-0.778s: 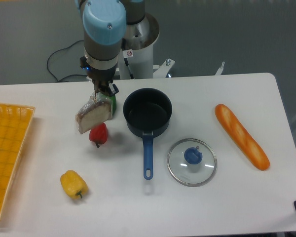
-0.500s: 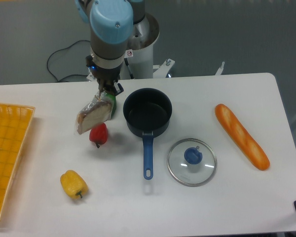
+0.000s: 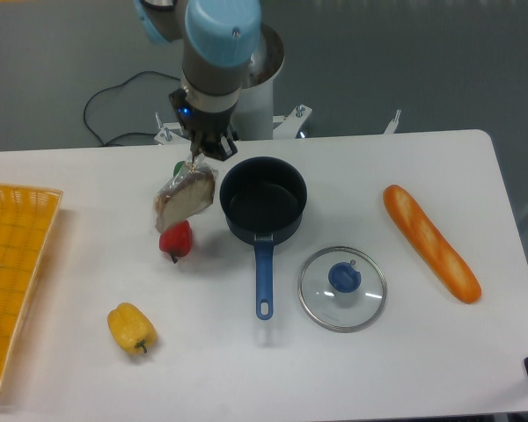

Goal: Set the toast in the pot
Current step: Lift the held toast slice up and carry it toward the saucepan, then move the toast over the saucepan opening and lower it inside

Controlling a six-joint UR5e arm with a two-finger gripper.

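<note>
The scene is evenly and brightly lit from above, so the white tabletop (image 3: pixel 405 369) reads almost flat, with only faint, soft-edged shadows hugging the pot (image 3: pixel 263 209), the baguette (image 3: pixel 431 243) and the yellow pepper (image 3: pixel 130 328). A pale sheen sits on the glass lid (image 3: pixel 342 288) and on the plastic wrap of the toast (image 3: pixel 185 200), and the arm's blue cap (image 3: pixel 223 19) shows a small highlight. Focus is moderate and detail is slightly soft throughout, with the dark grey floor (image 3: pixel 422 61) looking dimmer than the tabletop.

One toast (image 3: pixel 186 200), one pot (image 3: pixel 263 206), one glass lid (image 3: pixel 342 287), one baguette (image 3: pixel 430 242), three peppers (image 3: pixel 131 327), one yellow basket (image 3: pixel 14 274).
</note>
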